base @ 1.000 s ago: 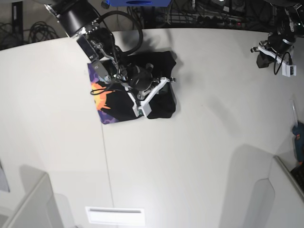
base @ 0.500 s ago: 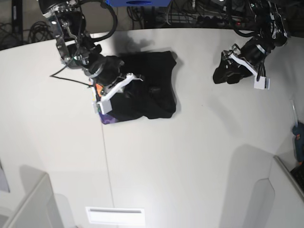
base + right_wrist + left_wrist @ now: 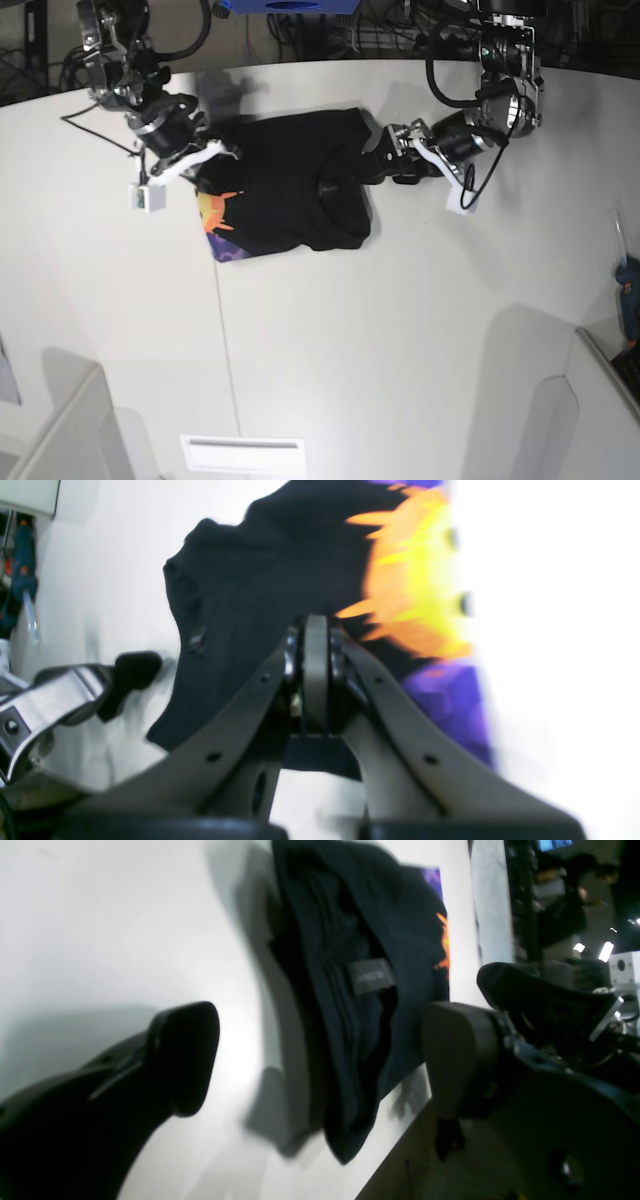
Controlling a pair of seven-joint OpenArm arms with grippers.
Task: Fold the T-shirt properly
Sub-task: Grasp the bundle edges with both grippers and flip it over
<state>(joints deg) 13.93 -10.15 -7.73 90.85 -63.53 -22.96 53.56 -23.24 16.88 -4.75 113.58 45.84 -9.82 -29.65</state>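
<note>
While the left gripper [image 3: 385, 160] is approaching the T-shirt [image 3: 290, 190] with jaws spread empty, the right gripper [image 3: 205, 165] stays closed

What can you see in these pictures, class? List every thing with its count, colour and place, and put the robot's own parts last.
T-shirt: one, black with an orange-yellow print on a purple patch, lying flat, partly folded, on the far middle of the table.
Table: one, white, filling most of the base view.
Cables: several, dark, behind the table's far edge.
Tool: one, teal, at the right edge of the base view.
Left gripper: one, black with a white camera mount, open, beside the shirt's right edge in the base view.
Right gripper: one, black with a white camera mount, shut, at the shirt's left edge.
</note>
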